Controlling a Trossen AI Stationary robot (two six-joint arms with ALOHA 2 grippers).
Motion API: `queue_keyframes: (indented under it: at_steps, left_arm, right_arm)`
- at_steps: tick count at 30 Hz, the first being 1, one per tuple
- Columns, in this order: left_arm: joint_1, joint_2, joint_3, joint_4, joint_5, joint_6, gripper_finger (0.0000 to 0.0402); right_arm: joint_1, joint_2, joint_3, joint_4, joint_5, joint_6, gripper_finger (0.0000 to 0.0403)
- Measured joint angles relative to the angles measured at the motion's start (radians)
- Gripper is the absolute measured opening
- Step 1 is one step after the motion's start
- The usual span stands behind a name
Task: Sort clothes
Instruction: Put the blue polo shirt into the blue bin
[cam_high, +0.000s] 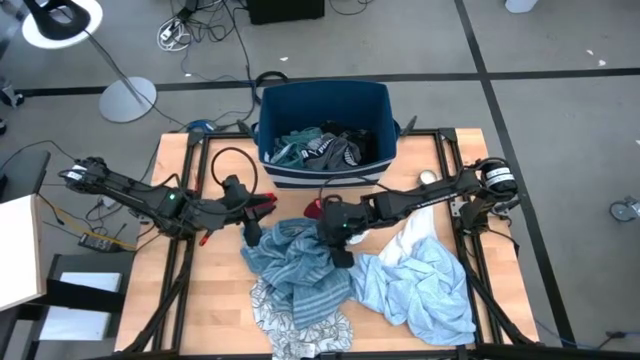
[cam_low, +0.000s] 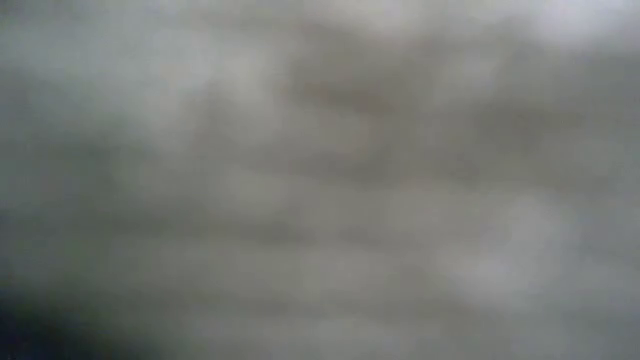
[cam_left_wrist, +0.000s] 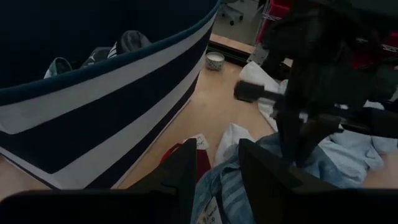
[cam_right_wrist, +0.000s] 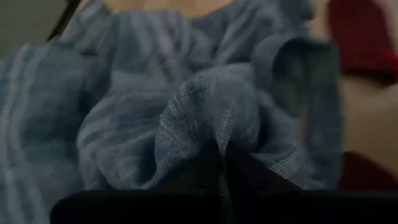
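A blue-striped garment (cam_high: 295, 262) lies bunched at the table's middle, with my right gripper (cam_high: 341, 250) shut on its right side. Beside it lie a pale blue garment (cam_high: 425, 290) and a white one (cam_high: 413, 236). A leaf-print piece (cam_high: 300, 328) sits at the near edge. A small red garment (cam_high: 314, 210) rests on the table just in front of the dark blue bin (cam_high: 325, 170), which holds more clothes. My left gripper (cam_left_wrist: 217, 177) hovers open to the left of the pile, above the striped garment's far edge, touching nothing. My right gripper pinches a raised fold of the blue-striped garment (cam_right_wrist: 211, 118) between its two fingers (cam_right_wrist: 249, 168). The fingers slant down at it from the table's right side. The cloth puffs up around the fingertips, and the rest of the garment lies slack on the table.
The bin stands at the table's far middle, close behind both grippers. A small white cup (cam_left_wrist: 215, 60) sits on the table to the right of the bin. Bare wood (cam_high: 215, 300) shows at the near left.
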Motion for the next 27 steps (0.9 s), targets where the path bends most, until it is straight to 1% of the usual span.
queue_keyframes:
  at_steps: [6, 10, 15, 16, 18, 21, 24, 27]
  left_arm:
    - [0.0, 0.0, 0.0, 0.001, 0.0, 0.01, 0.0125]
    - [0.001, 0.0, 0.0, 0.017, -0.006, 0.07, 0.0126]
    - [0.036, -0.007, 0.021, 0.062, -0.008, 0.184, 0.0125]
    - [0.05, -0.01, 0.038, 0.067, 0.011, 0.198, 0.0124]
    - [0.086, -0.013, 0.074, 0.074, 0.082, 0.238, 0.0122]
    - [0.129, -0.01, 0.103, 0.086, 0.194, 0.293, 0.0119]
    - [0.142, -0.01, 0.11, 0.087, 0.221, 0.31, 0.0117]
    - [0.145, -0.011, 0.111, 0.076, 0.225, 0.32, 0.0117]
  right_arm:
    - [-0.004, -0.016, 0.157, -0.111, 0.107, -0.086, 0.0005]
    - [-0.011, -0.016, 0.301, -0.204, 0.18, -0.154, 0.0003]
    - [-0.026, -0.017, 0.458, -0.26, 0.192, -0.201, 0.0002]
    - [-0.029, -0.017, 0.485, -0.267, 0.192, -0.208, 0.0002]
    - [-0.037, -0.017, 0.531, -0.269, 0.195, -0.23, 0.0002]
    - [-0.05, -0.016, 0.595, -0.277, 0.272, -0.285, 0.0001]
    - [-0.064, -0.016, 0.672, -0.273, 0.374, -0.368, 0.0001]
    - [-0.091, -0.016, 0.757, -0.254, 0.445, -0.465, 0.0001]
